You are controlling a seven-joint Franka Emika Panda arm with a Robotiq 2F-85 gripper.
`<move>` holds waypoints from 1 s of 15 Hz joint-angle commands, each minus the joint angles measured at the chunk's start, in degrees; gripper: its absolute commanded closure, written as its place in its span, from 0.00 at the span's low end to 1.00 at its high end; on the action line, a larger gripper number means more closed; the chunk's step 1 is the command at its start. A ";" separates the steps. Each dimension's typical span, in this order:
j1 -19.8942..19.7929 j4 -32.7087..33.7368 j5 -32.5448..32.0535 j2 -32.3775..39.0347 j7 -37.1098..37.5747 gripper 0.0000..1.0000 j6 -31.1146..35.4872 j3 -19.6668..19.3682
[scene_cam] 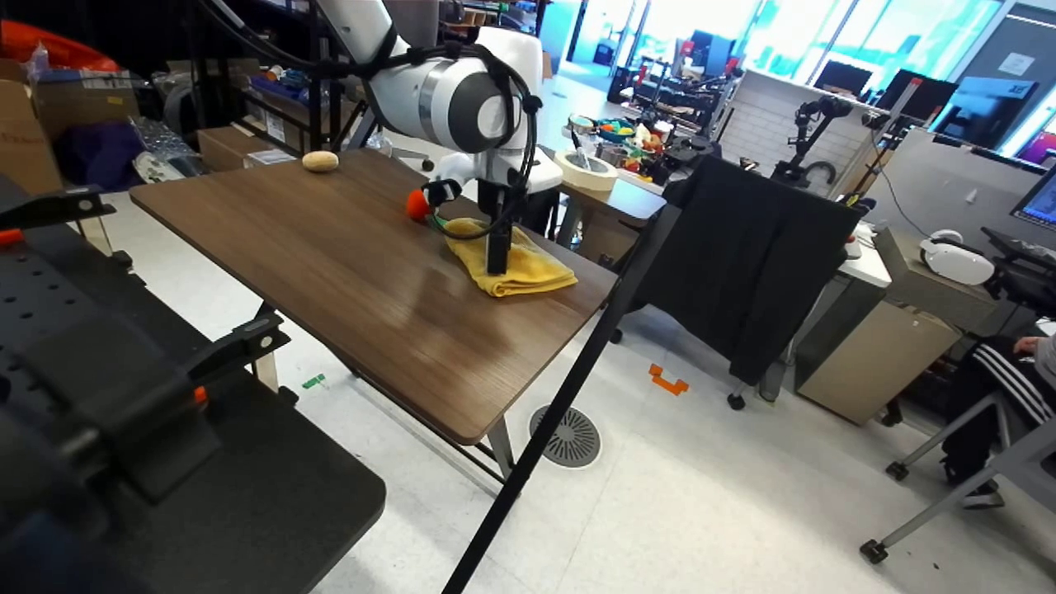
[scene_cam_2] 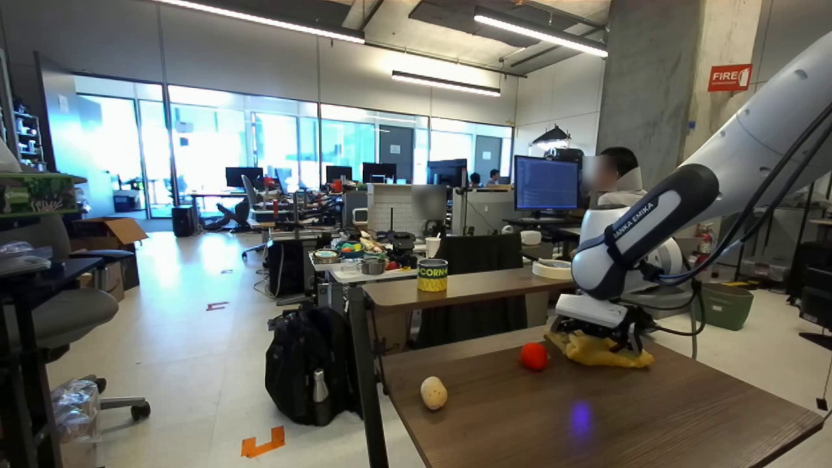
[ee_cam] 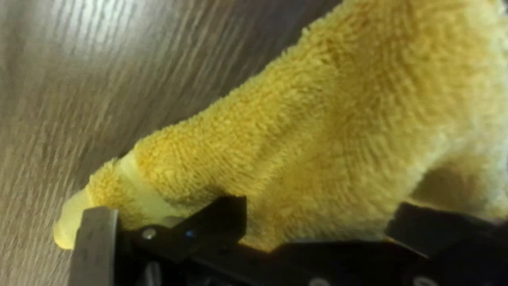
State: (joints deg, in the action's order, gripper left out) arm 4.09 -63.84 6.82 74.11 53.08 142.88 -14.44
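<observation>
Could catch too little and soon slip off by closing the empty, wide-parted gripper [scene_cam_2: 599,339] too shallowly on the yellow cloth [scene_cam: 532,268], lying loosely folded just beside the red round object [scene_cam_2: 534,357].

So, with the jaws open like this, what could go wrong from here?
First, the jaws stand wide open at the fluffy, folded yellow cloth; closing might catch only an upper layer or slip. Second, the red, rounded object sits close by on the brown wood-grain table, so a sideways sweep could knock it and perhaps set it rolling.
</observation>
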 commanded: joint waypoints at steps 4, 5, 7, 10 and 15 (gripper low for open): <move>0.59 -16.15 -4.96 -5.76 -10.74 0.00 3.79 -0.97; 1.05 -18.60 -5.67 -6.66 -13.20 0.00 5.49 -0.66; 1.72 -23.66 -6.71 -8.79 -17.38 0.00 10.44 0.27; 3.82 -32.08 -6.98 -12.78 -23.65 0.00 19.54 1.46; 5.56 -47.28 -5.97 -20.70 -35.46 0.00 32.19 6.93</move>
State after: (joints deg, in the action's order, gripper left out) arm 8.88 -100.11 1.02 58.34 23.57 169.11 -11.36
